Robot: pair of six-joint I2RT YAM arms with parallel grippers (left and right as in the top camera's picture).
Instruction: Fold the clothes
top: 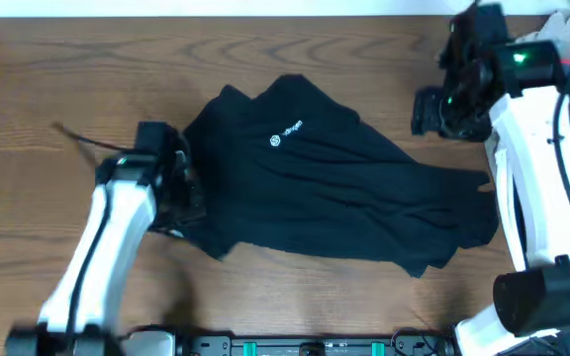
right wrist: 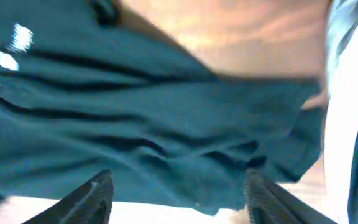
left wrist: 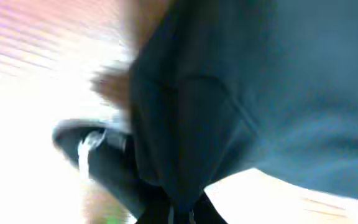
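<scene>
Shirt (top: pixel 334 198) crumpled on worktop (top: pixel 47 79), logo (top: pixel 287 133) up. Left gripper (top: pixel 181 183) at shirt's left edge, jaws apparently clamped on fabric; view blurred. Right gripper (top: pixel 426 111) off shirt's upper right, jaws apart, empty. Advise: grip opposite edge, tension evenly, flatten before folding.

The T-shirt (top: pixel 334 198) is soft black cloth, matt and creased into loose folds, with a small white logo (top: pixel 285 133) printed on it. The table (top: pixel 28 79) is brown wood, clearly grained, with a smooth and faintly shiny finish. The shells of the left arm (top: pixel 102 242) and right arm (top: pixel 532 178) look like smooth, glossy white plastic — their joints matt black.
</scene>
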